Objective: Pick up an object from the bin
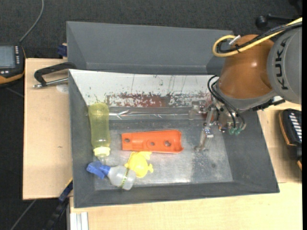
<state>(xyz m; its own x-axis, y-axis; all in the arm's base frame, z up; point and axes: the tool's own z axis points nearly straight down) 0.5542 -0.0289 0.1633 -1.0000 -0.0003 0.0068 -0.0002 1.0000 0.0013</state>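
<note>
Lying by the bin's [249, 176] near wall: blue piece [96, 169], clear piece [120, 177], yellow toy [138, 165]. Lying behind them, mid-bin: orange plate [151, 142], bottle [99, 128] leftward. Hanging just right of the plate: claw [202, 146], opening impossible to tell.

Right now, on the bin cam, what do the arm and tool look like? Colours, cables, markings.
The arm is grey, with black KUKA lettering on its side. A rounded orange cover wraps the wrist; a yellow cable loops over its top. Below it, thin dark and green wires run to the tool, a slim grey metal piece.
</note>
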